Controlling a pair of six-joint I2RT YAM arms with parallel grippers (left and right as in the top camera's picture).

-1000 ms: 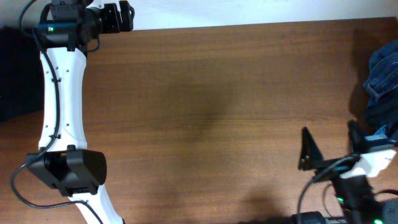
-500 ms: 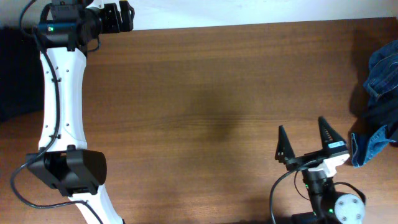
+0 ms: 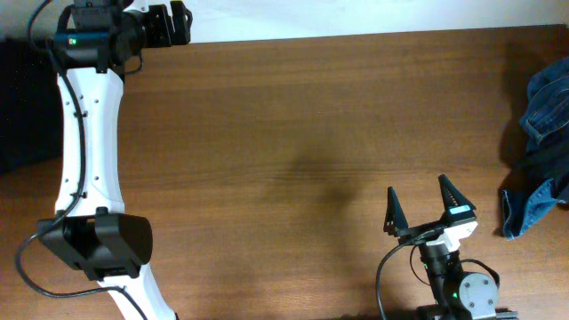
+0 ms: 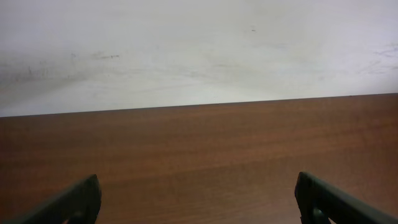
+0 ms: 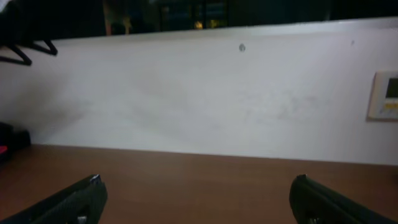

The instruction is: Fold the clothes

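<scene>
denim clothes bunched at table edge, right tool spread nearby.

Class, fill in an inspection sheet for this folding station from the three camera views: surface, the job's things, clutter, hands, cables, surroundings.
Surface: brown wooden table, bare across the middle.
Job's things: denim clothes bunched at the table's right edge, unfolded and partly out of the overhead view.
Clutter: nothing seen.
Hands: left hand open at the far left corner, holding nothing; right hand open over the near right part of the table, holding nothing, apart from the clothes.
Cables: black cable loops by the left arm's base; another cable runs beside the right arm.
Surroundings: white wall behind the table, with a wall plate in the right wrist view.
</scene>
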